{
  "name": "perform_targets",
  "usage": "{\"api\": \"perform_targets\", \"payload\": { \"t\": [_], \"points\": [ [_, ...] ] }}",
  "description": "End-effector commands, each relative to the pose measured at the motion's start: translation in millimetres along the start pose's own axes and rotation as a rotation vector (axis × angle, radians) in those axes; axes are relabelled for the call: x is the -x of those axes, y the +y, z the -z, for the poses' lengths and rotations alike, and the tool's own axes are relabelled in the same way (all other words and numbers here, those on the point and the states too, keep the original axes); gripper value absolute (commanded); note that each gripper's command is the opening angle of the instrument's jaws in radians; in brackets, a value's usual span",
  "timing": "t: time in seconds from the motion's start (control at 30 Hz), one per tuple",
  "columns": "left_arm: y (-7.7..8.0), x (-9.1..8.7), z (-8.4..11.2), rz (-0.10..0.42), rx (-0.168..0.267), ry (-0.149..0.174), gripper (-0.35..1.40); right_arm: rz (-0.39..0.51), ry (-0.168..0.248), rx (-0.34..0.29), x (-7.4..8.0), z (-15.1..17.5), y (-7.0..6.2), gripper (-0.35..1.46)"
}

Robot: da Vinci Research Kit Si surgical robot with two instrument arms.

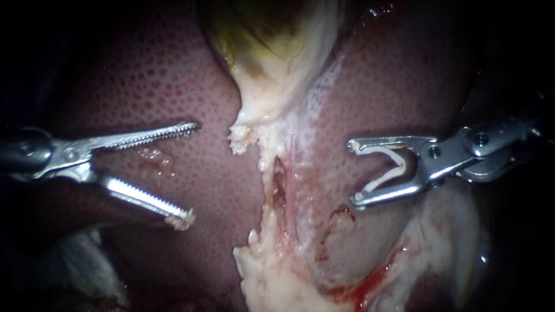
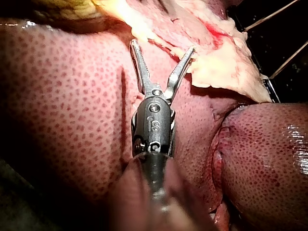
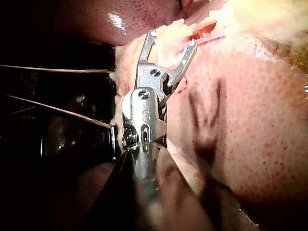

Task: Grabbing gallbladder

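Note:
The gallbladder hangs at the top centre, yellow-green above and pale where it narrows to a ragged tip. Below it a pale strip of tissue runs down over the red liver. My left instrument lies left of the strip with its toothed jaws wide open, holding nothing. My right instrument stands right of the strip, jaws open, with a white clip loaded between them. In the left wrist view the left instrument spreads over the liver short of the pale tissue. The right instrument is short of the pale tissue.
Pale fatty tissue with a smear of blood lies at the lower centre and right. A second liver lobe bulges beside the left instrument. Two thin taut threads cross the dark area beside the right instrument.

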Motion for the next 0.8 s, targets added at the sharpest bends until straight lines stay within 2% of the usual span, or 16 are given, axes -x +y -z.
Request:
{"api": "perform_targets", "payload": {
  "t": [0.03,0.23,0.37,0.4,0.47,0.63,0.8],
  "points": [
    [-0.1,0.0,0.0,-0.006,0.000,0.000,0.89,0.000,0.000,0.000,0.0,0.0,0.0,0.60],
    [-1.3,-0.4,-1.1,0.094,0.002,0.007,0.84,0.000,0.000,0.001,0.0,0.0,0.0,0.60],
    [-2.5,-0.5,-2.7,0.173,0.018,0.017,0.79,0.000,0.000,0.001,0.0,0.0,0.0,0.60],
    [-2.7,-0.5,-3.1,0.179,0.017,0.017,0.78,0.000,0.000,0.001,0.0,0.0,0.0,0.60],
    [-3.4,-0.4,-3.9,0.214,0.024,0.027,0.69,0.000,0.000,0.001,0.0,0.0,0.0,0.60],
    [-4.8,-0.3,-5.5,0.250,0.026,0.036,0.54,0.000,0.000,0.001,0.0,0.0,0.0,0.60],
    [-6.4,-0.1,-6.6,0.257,0.026,0.037,0.32,0.000,0.000,0.001,0.0,0.0,0.0,0.60]
  ]
}}
